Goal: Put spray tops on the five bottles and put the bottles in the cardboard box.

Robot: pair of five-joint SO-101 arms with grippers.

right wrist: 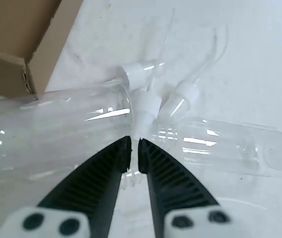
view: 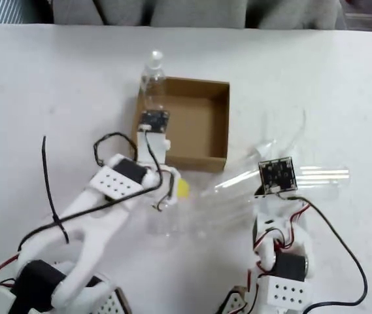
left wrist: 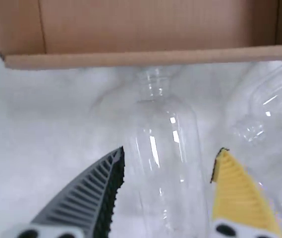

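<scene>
Bottle (left wrist: 163, 148) with no top lies flat on the table (view: 55, 85), at 6 o'clock from the cardboard box (view: 195, 161) in the high view. Long axis runs 12–6: open neck at 12, close to the box's near wall, base at 6.

Left gripper (left wrist: 171, 151) is wide open and straddles the bottle about mid-body. Grey finger (left wrist: 98, 193) on one flank, yellow finger (left wrist: 235, 193) on the other, neither clearly touching. Left arm is the nearer one; a straight close across the short axis should take it.

Clear thin plastic, round body, threaded neck. Probably slippery and easy to squash.

Second bare bottle (left wrist: 274, 109) lies just beside it, toward 3 o'clock in the high view, close to the yellow finger. Risk of nudging it on the close.

Right gripper (right wrist: 134, 144): jaws almost together, only a thin gap, tips at the base of a white spray top (right wrist: 148, 104). Can't tell if it pinches it. Two more tops with dip tubes lie just beside.

One capped bottle (view: 153, 78) stands upright at the box's 10 o'clock corner; can't tell whether it is inside or outside the wall. Looks early in the task.
</scene>
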